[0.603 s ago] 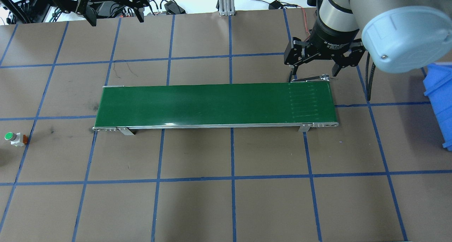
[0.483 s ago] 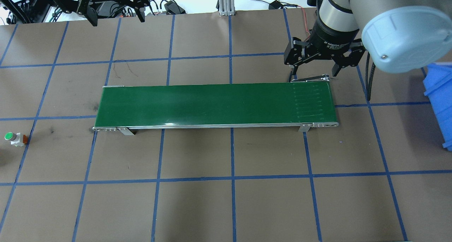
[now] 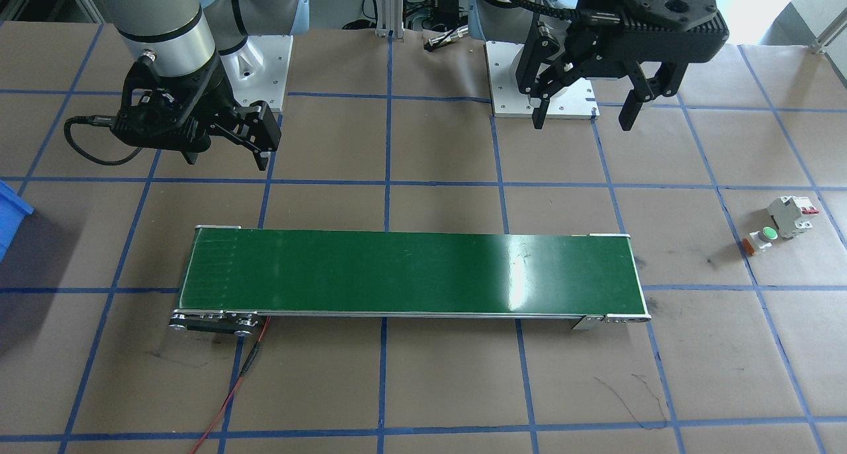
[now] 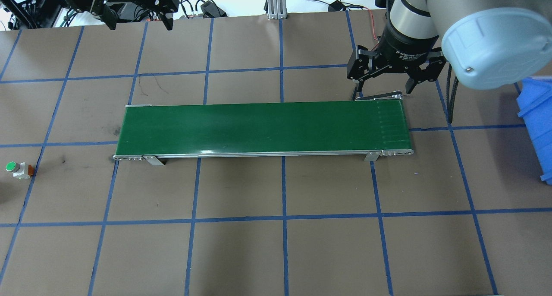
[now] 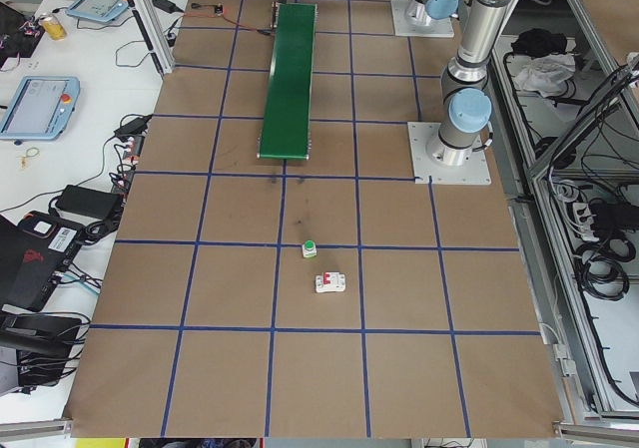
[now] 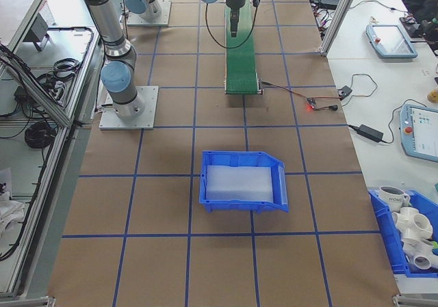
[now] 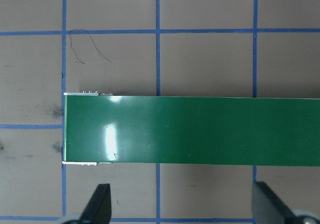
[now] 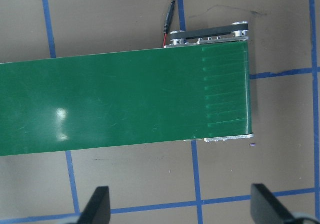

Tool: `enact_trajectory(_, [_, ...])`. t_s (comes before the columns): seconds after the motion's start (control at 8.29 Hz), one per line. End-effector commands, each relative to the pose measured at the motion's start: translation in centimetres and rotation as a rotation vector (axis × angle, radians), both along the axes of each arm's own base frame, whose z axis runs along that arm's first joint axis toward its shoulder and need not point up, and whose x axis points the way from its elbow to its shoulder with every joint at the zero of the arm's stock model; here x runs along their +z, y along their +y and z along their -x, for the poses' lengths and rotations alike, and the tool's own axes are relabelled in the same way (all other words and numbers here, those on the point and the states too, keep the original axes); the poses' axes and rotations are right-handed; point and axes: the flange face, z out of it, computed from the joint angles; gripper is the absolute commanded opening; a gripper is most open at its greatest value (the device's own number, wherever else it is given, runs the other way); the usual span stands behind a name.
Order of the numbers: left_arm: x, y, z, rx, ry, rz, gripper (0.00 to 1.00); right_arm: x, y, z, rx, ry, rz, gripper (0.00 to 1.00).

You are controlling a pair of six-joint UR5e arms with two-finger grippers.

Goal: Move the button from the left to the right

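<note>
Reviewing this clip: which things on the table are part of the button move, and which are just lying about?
Part of the job:
- button, on the table by the left end
- green conveyor belt
- left tool, open
- right tool, open

Lying about:
- white circuit breaker beside the button
- blue bin

We read one marking only: white print on the black collar of the right gripper (image 4: 384, 88), in the overhead view, at about two o'clock from the belt (image 4: 263, 127). It begins "2F Adaptive" and the rest curves out of sight, too blurred for us to make out. On the breaker (image 3: 789, 216), at three o'clock in the front-facing view, we see red toggles but no print we can read. The screens of the pendants (image 6: 387, 40) in the right side view are too small for us to read.
</note>
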Motion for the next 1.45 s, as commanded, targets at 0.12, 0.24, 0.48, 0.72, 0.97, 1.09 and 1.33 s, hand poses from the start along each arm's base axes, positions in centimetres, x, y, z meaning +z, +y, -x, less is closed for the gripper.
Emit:
enact_trajectory(0.12, [0.3,-1.1,-6.9,0.063,-0.012,-0.025,1.0,0.0,0.0,0.0,0.0,0.001,0.001,1.0])
enact_trajectory(0.24, [0.9,-1.9,-11.1,0.147,-0.023,0.002,1.0,0.0,0.0,0.0,0.0,0.001,0.001,1.0])
enact_trajectory(0.48, [0.2,-1.5,-18.6,0.284,-0.019,-0.052,1.0,0.0,0.0,0.0,0.0,0.001,0.001,1.0])
enact_trajectory(0.72, [-1.3,-1.1,-28.0,0.453,-0.005,-0.094,1.0,0.0,0.0,0.0,0.0,0.001,0.001,1.0])
enact_trajectory(0.97, [-5.6,0.8,-35.7,0.519,0.028,-0.199,1.0,0.0,0.0,0.0,0.0,0.001,0.001,1.0])
enact_trajectory(1.09, [-8.7,1.9,-38.9,0.497,0.054,-0.26,1.0,0.0,0.0,0.0,0.0,0.001,0.001,1.0])
enact_trajectory(1.33, [-14.6,1.6,-44.5,0.467,0.067,-0.28,1.0,0.0,0.0,0.0,0.0,0.001,0.001,1.0])
